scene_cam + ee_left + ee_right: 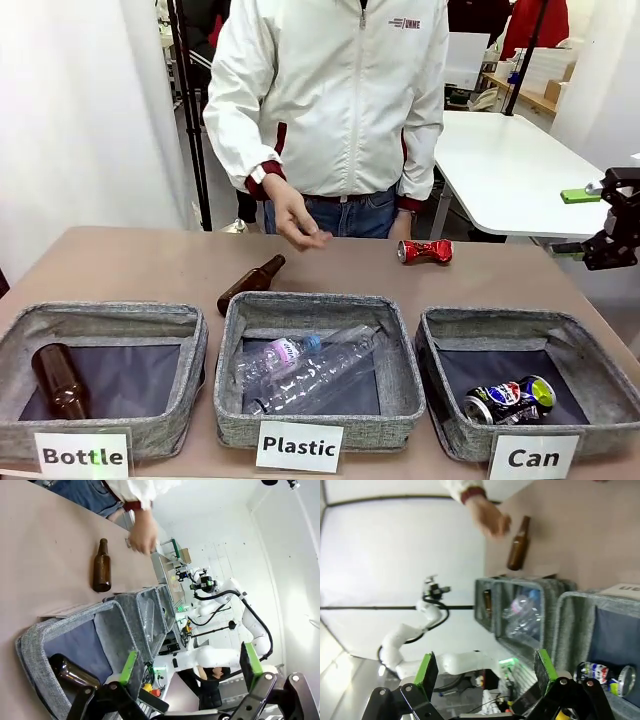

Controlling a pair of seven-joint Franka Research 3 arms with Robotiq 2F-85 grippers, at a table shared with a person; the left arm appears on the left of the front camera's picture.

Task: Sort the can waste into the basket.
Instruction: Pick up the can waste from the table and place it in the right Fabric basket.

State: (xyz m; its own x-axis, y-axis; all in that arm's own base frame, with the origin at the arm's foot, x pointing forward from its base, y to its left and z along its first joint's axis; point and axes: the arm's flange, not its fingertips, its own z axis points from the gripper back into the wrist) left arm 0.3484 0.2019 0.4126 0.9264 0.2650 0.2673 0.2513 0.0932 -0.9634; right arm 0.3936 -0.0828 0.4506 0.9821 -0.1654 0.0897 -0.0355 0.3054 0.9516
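Observation:
A crushed red can (425,251) lies on the brown table at the far side, right of the person's hand (298,222). A dark blue-black crushed can (510,398) lies in the front of the grey basket (500,320) signed "Can", at the right. That can (602,675) and its basket (575,615) also appear in the right wrist view. My right gripper (572,222) hovers open above the table's right edge, behind the Can basket, with nothing between its green pads. It is open in its own view too (485,667). My left gripper (190,665) is open and empty to the left of the Bottle basket (100,625).
The middle basket (320,302) signed "Plastic" holds clear plastic bottles (310,368). The left basket (100,315) signed "Bottle" holds a brown bottle (58,380). Another brown bottle (251,283) lies on the table behind the Plastic basket. A person stands at the far side.

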